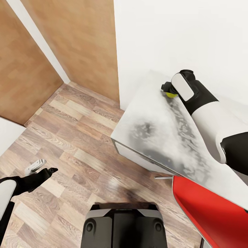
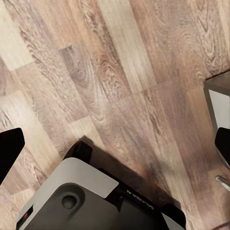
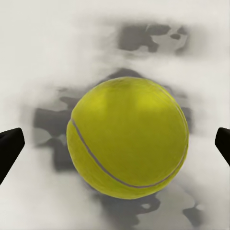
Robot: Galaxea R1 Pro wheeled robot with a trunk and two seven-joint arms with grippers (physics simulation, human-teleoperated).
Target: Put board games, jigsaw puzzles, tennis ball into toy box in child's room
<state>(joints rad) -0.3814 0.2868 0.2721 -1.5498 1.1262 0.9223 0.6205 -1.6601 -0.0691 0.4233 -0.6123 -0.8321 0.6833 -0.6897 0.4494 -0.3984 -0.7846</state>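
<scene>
My right gripper [image 3: 115, 143] is spread wide around the fuzzy round ball [image 3: 127, 138] on the glossy grey desk [image 1: 151, 137]. Left gripper [image 2: 115, 143] hangs apart over wood-plank floor [image 2: 120, 72].

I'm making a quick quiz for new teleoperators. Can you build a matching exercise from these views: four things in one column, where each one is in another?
Things:
1. tennis ball
2. right claw
3. left claw
4. red chair

Places:
A. low over the wood floor
B. tucked under the table's near edge
C. resting on the table top
D. open astride the ball

Pairs: 1-C, 2-D, 3-A, 4-B
</scene>
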